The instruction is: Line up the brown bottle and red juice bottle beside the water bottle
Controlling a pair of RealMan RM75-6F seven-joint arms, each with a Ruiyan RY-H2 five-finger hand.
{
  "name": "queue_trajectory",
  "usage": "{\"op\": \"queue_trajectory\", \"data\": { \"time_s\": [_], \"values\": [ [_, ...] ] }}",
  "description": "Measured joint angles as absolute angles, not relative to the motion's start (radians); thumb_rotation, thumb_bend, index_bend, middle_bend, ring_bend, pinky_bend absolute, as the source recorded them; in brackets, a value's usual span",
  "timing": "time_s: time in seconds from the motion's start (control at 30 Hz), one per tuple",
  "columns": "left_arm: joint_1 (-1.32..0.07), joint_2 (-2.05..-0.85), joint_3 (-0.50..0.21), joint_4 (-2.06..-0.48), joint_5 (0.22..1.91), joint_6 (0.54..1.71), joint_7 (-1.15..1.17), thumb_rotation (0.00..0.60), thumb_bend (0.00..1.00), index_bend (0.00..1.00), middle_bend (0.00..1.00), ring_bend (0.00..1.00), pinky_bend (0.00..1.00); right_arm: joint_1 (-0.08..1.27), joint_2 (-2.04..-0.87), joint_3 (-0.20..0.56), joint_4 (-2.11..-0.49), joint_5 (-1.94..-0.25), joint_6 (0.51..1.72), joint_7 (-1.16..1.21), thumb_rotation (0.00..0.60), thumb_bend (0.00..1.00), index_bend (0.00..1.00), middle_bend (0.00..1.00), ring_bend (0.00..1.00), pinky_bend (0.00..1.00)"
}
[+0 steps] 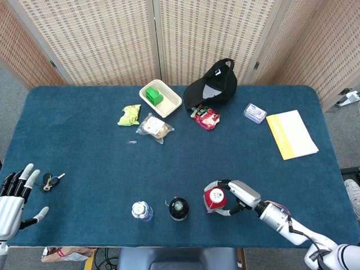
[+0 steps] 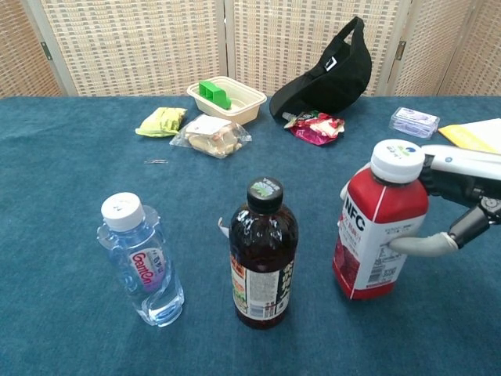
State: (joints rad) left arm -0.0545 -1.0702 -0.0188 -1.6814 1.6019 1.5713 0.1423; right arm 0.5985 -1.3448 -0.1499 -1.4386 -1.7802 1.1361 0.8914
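Note:
The clear water bottle (image 1: 142, 211) (image 2: 142, 262) stands near the table's front edge. Right of it stands the brown bottle (image 1: 179, 208) (image 2: 263, 255) with a black cap. Further right, my right hand (image 1: 236, 196) (image 2: 462, 200) grips the red juice bottle (image 1: 214, 199) (image 2: 380, 229), white cap up and slightly tilted, its base at or just above the cloth. The three bottles sit roughly in a row. At the far left edge my left hand (image 1: 13, 198) is open with fingers spread, holding nothing.
Keys (image 1: 49, 181) lie beside the left hand. At the back are a tray (image 1: 162, 101) with a green item, snack packets (image 1: 129, 115) (image 1: 154, 127) (image 1: 205, 116), a black cap (image 1: 212, 85), a small box (image 1: 255, 113) and a yellow notepad (image 1: 291, 134).

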Motion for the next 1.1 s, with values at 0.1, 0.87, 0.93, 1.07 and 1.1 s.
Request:
{"op": "queue_trajectory", "data": {
  "time_s": [0.1,0.87,0.93,1.07,1.1],
  "values": [
    [-0.056,-1.071,-0.018,-1.68,1.603,1.569,0.142,0.6,0.17,0.01,0.0,0.04,0.04,0.594,-1.351,-0.164,-1.431,-1.787,1.145,0.904,0.6,0.38,0.57,0.42,0.27,0.26],
    [-0.058,-1.081,-0.018,-1.667,1.598,1.562,0.135,0.6,0.17,0.01,0.0,0.04,0.04,0.591,-1.374,-0.209,-1.387,-1.791,1.146,0.918,0.6,0.33,0.57,0.4,0.27,0.26],
    [-0.059,-1.082,-0.017,-1.666,1.599,1.562,0.134,0.6,0.17,0.01,0.0,0.04,0.04,0.591,-1.373,-0.212,-1.388,-1.791,1.147,0.919,0.6,0.3,0.57,0.39,0.27,0.26],
    [-0.06,-1.083,-0.018,-1.665,1.599,1.56,0.134,0.6,0.17,0.01,0.0,0.04,0.04,0.592,-1.369,-0.217,-1.392,-1.799,1.154,0.913,0.6,0.24,0.51,0.37,0.25,0.26],
    [-0.06,-1.084,-0.018,-1.665,1.599,1.561,0.134,0.6,0.17,0.01,0.0,0.04,0.04,0.593,-1.367,-0.218,-1.394,-1.8,1.155,0.913,0.6,0.23,0.49,0.36,0.24,0.26]
  ]
}}
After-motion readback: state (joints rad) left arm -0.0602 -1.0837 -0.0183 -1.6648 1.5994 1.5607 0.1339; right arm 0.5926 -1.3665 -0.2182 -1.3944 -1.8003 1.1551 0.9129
